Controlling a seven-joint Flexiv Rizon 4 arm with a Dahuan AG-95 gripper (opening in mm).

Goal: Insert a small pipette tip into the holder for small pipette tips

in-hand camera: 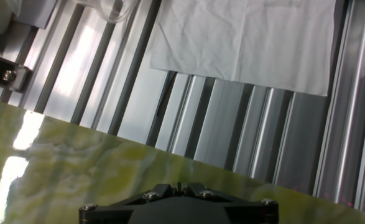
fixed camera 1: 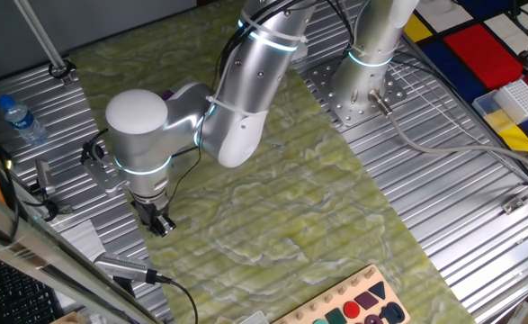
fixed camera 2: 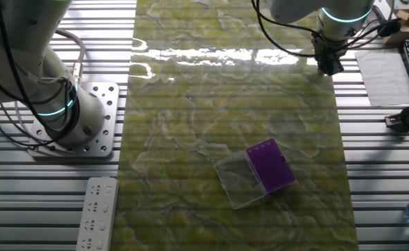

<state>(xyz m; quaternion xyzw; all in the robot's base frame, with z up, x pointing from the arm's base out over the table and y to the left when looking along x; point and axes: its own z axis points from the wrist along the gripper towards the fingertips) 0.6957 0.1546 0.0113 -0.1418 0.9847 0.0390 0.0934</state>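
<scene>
Tool (fixed camera 1: 160,222) low over the edge of the green marbled mat (fixed camera 1: 272,207), at the border with the ribbed metal table (fixed camera 1: 443,180); fingers pointing down. In the hand view the black fingers of the tool (in-hand camera: 177,205) visible, fingertips together, holding nothing. In the other fixed view the fingers (fixed camera 2: 329,65) also together.

Beyond the tool in the hand view: glossy mat, then grooved aluminium slats, then a white creased sheet (in-hand camera: 244,40) lying flat.

Holder (fixed camera 2: 270,166) well apart from the tool, near the middle of the mat: small flat purple square with a fine dotted top, tilted relative to the mat edges. Clear cover (fixed camera 2: 240,180) touching its side, lying open and flat. Contents of the holes too small to tell.

At the table side, a water bottle (fixed camera 1: 22,120). White gridded rack (fixed camera 1: 523,97) on a pale blue tray (fixed camera 1: 488,104), far from the holder.
</scene>
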